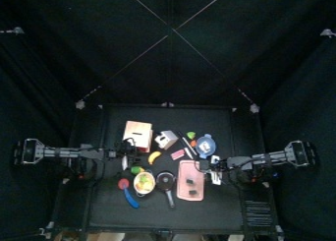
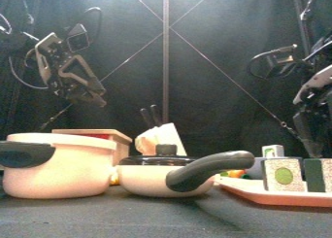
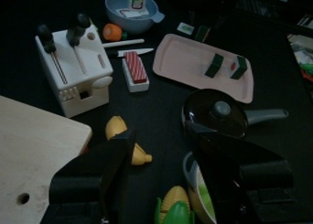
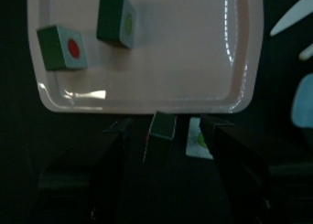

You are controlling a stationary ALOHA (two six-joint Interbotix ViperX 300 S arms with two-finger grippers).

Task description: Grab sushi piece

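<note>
Two sushi pieces lie on the pink tray (image 4: 159, 77): one with a red centre (image 4: 66, 47) and a green one (image 4: 119, 15). They also show in the left wrist view (image 3: 218, 65) and, near and large, in the front view (image 2: 282, 172). My right gripper (image 4: 166, 141) is open and hovers at the tray's near rim, short of both pieces. A third sushi piece (image 4: 163, 127) sits between its jaws, off the tray. My left gripper (image 3: 171, 177) is open and empty, held high on the table's left (image 2: 72, 62).
A cream pan (image 3: 221, 113) with a dark lid, a white knife block (image 3: 73, 63), a wooden board (image 3: 37, 145), a banana (image 3: 123, 132), a corn cob (image 3: 178, 205), a blue bowl (image 3: 132, 6) and an orange (image 3: 113, 31) crowd the table. A cream pot (image 2: 52, 164) stands front left.
</note>
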